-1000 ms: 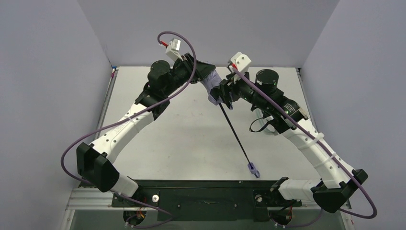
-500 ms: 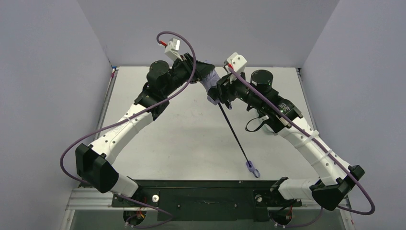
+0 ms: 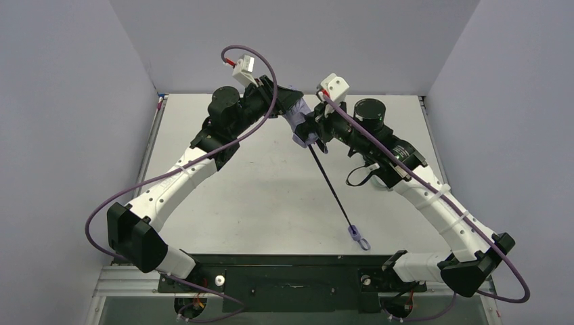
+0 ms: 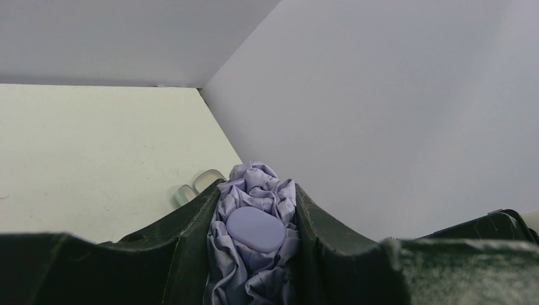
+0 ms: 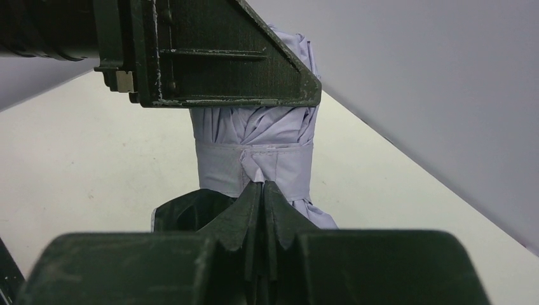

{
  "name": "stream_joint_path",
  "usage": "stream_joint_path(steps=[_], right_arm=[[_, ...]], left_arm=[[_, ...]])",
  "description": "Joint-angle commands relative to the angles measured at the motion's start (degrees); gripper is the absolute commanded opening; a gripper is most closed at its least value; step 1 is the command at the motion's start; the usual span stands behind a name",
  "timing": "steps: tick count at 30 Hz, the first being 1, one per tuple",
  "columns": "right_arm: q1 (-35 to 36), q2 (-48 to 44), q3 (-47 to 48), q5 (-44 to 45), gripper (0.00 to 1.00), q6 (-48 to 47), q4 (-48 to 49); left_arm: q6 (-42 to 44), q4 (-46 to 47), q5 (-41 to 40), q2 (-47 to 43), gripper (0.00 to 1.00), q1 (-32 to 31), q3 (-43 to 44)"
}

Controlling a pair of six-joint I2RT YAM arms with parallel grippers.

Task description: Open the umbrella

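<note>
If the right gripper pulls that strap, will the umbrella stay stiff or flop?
Likely floppy: the umbrella fabric bunches in soft folds inside the left gripper. The strap looks thin and may slip from the shut right gripper. The thin shaft could swing.

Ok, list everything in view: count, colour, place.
umbrella: one, lavender, folded, held up over the table's far middle
shaft: one, black, slanting down toward the near edge
handle: one, lavender, at the shaft's near end
strap: one, lavender, wrapped around the fabric
table: one, off-white, underneath
walls: three, pale grey, left, back, right
cables: two, purple, along the arms
arms: two, white and black
left gripper: black, jaws clamping the fabric
right gripper: black, jaws shut on the strap
</note>
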Motion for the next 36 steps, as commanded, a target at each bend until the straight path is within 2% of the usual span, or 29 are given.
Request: stream_joint_path(steps=[1,8,10,11,16,20,27,36], right_arm=[[-2.2,0.6,1.9,0.2,0.00,0.4,3.3],[-3.2,1.1,2.1,-3.6,0.00,-1.6,2.7],[-1.8,1.3,2.0,-2.2,0.04,-3.3,2.5],[-1.4,1.5,2.1,-1.1,0.10,-4.1,2.4],[1.9,2.8,2.4,7.5,0.15,-5.9,3.3],[2.7,3.5,2.8,13.8,0.24,-6.1,3.7],[2.7,4.1,3.3,10.1,0.41,-5.7,2.3],[2.1,4.0,2.4,4.4,0.50,-6.6,-0.2]], left_arm=[[-1.5,5.8,3.3,-2.8,0.00,-0.8,1.1],[-1.7,5.8,3.9,-2.2,0.00,-0.8,1.4],[-1.9,6.0,4.1,-1.8,0.00,-0.8,1.7],[-2.0,6.0,4.1,-1.6,0.00,-0.8,2.0],[-2.5,6.4,4.5,-0.7,0.00,-0.9,2.9],[-2.5,6.4,4.6,-0.7,0.00,-1.0,3.0],[-2.7,6.4,4.6,-0.3,0.00,-1.1,3.3],[-2.8,6.5,5.1,-0.3,0.00,-1.1,3.4]])
